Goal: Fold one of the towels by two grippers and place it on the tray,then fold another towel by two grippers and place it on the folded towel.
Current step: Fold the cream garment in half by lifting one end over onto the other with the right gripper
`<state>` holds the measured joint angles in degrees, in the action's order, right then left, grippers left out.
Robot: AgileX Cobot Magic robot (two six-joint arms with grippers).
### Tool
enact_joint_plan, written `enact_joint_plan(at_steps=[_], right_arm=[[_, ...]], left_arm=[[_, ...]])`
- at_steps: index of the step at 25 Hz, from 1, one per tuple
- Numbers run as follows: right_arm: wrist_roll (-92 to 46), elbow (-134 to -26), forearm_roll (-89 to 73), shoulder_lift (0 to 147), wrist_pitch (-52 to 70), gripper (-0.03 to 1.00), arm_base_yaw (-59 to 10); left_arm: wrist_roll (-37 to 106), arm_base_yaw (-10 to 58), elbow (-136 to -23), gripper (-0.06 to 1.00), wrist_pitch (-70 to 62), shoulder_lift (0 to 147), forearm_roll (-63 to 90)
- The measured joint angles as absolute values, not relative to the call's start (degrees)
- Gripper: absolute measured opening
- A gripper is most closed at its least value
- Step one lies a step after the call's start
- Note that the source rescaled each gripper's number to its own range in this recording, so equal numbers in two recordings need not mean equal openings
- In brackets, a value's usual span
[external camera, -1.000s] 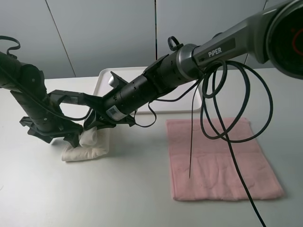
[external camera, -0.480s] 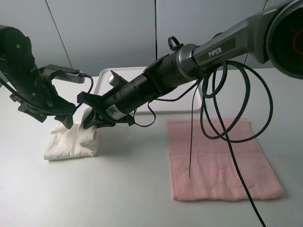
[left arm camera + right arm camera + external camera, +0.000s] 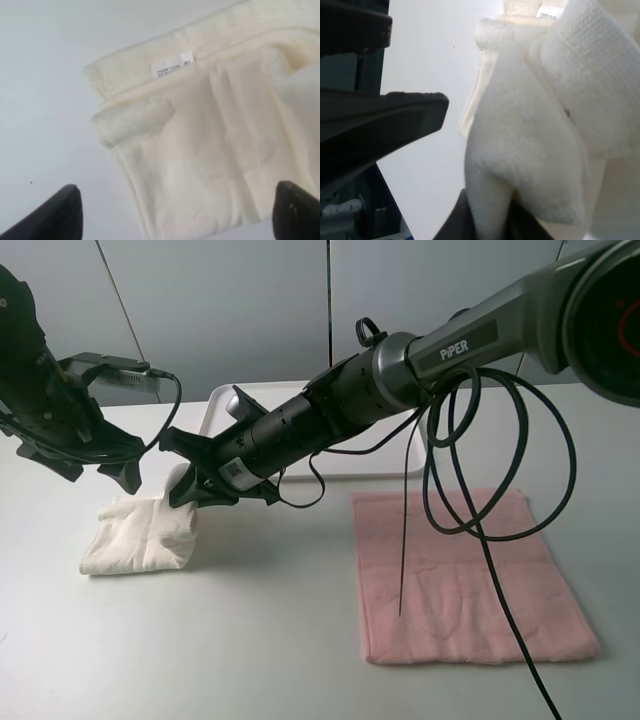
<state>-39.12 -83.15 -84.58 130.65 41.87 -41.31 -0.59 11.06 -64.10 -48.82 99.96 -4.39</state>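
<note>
Since a second ago the black pronged left gripper (image 3: 100, 468) has risen off the cream terry cloth towel (image 3: 140, 535) and drawn back to the far left. The bundle has slid left and lies looser.

Near right: pale pink terry cloth towel (image 3: 465, 575) lies flat on the white table (image 3: 270, 650), unfolded, well apart from both grippers.

Middle left: cream towel is rumpled and part folded, on the table and not on the tray. The left gripper hangs above it, jaws wide, holding nothing. The black pronged right gripper (image 3: 195, 490) reaches across the middle, pinched tight on the towel's right edge.

Far: flat white plastic tray (image 3: 222, 408), partly hidden by the right arm, no towel visible on it.

Judgement: first fold unfinished. Placing it and the whole pink towel stage remain.
</note>
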Motion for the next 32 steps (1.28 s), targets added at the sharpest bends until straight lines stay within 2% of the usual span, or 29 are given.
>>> enact_joint_plan(at_steps=[6,16,21,32], right_arm=[[-39.2,-83.2,-84.5,130.6,40.6,0.07,-41.3],[-37.2,-83.2,-80.8,130.6,42.3,0.07,-40.5],[-30.9,-83.2,-69.6,128.7,42.4,0.07,-38.1],[-21.4,-83.2,-54.3,123.1,42.6,0.07,-37.9]], left_arm=[[4.5,10.0,-69.4,0.98,-53.2,97.7,0.4],[0.6,9.9,-66.7,0.98,-54.5,99.3,-7.0],[0.0,9.9,-66.4,0.98,-53.5,100.5,-7.3],[-2.8,9.9,-66.4,0.98,-51.8,106.7,-8.6]])
